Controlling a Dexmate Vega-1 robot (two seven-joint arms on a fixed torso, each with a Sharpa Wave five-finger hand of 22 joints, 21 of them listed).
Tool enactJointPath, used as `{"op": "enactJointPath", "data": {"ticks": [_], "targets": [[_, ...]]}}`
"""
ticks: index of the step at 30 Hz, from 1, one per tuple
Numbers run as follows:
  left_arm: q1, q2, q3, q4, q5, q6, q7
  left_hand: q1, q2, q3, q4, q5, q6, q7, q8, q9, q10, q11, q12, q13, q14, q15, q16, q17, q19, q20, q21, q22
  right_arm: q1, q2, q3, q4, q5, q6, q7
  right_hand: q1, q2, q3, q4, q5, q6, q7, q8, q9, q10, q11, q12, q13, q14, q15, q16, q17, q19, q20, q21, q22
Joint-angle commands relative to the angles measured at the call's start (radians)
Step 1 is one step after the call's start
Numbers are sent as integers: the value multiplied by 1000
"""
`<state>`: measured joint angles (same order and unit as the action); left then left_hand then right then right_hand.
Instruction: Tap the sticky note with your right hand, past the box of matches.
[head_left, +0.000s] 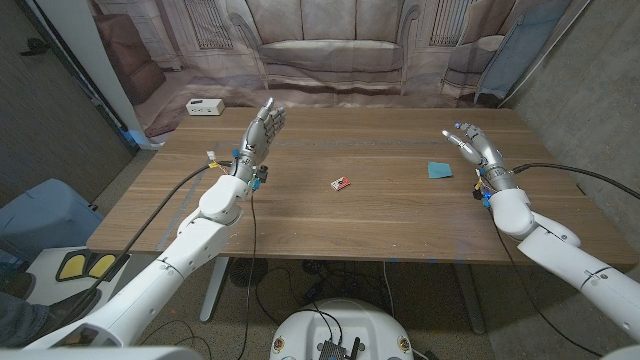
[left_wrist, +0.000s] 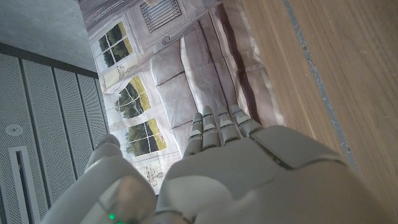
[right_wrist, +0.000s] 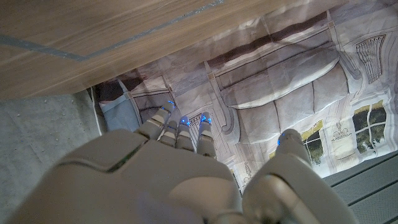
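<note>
Wooden desk (head_left: 300, 215) before a printed sofa backdrop (head_left: 330, 45). Sticky note (head_left: 439, 169), blue, lies right of centre; box of matches (head_left: 342, 183) at centre. Right hand (head_left: 474, 146) raised beside the note, left hand (head_left: 262, 130) raised toward the far-left corner; both with fingers spread, holding nothing.

Printed sofa backdrop (head_left: 330, 50) behind wooden table (head_left: 330, 215)

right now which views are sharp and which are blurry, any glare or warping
Head view: evenly lit, sharp, wide-angle bending at the edges; sticky note and box of matches clear on the table, no glare. Left wrist view: left robot hand soft and out of focus up close. Right wrist view: right robot hand blurred, blue fingertip lights glowing.
</note>
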<state>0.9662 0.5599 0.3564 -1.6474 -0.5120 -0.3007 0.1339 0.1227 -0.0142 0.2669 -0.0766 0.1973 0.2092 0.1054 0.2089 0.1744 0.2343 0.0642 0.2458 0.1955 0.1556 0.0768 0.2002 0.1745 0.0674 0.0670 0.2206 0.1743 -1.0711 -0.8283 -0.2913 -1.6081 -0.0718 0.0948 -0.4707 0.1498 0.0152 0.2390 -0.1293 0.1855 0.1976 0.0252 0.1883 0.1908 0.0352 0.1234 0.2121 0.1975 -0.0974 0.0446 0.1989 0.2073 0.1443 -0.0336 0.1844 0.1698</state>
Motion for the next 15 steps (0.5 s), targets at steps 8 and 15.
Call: {"op": "enactJointPath", "data": {"ticks": [8,15], "targets": [[-15,-14,11,18,11,-5,4,11,7,1,-5,-1,10,-4,-6,5,10,1,-1,3,10,-2,-1,4,7,1,-3,4,28,-82,-71,-51,-139,-194,6,1,4,-4,1,5,-39,-19,-6,0,-42,-19,-14,5,-40,0,-7,6,-50,0,-9,4],[-14,-16,11,15,14,-8,8,12,8,1,-6,-1,12,-4,-8,5,11,1,-2,3,17,-4,1,4,6,1,-5,4,44,-109,-99,-66,-163,-243,43,-6,9,-9,6,5,-64,-37,-5,0,-85,-40,-22,6,-92,9,-13,10,-141,33,-16,5]]}}
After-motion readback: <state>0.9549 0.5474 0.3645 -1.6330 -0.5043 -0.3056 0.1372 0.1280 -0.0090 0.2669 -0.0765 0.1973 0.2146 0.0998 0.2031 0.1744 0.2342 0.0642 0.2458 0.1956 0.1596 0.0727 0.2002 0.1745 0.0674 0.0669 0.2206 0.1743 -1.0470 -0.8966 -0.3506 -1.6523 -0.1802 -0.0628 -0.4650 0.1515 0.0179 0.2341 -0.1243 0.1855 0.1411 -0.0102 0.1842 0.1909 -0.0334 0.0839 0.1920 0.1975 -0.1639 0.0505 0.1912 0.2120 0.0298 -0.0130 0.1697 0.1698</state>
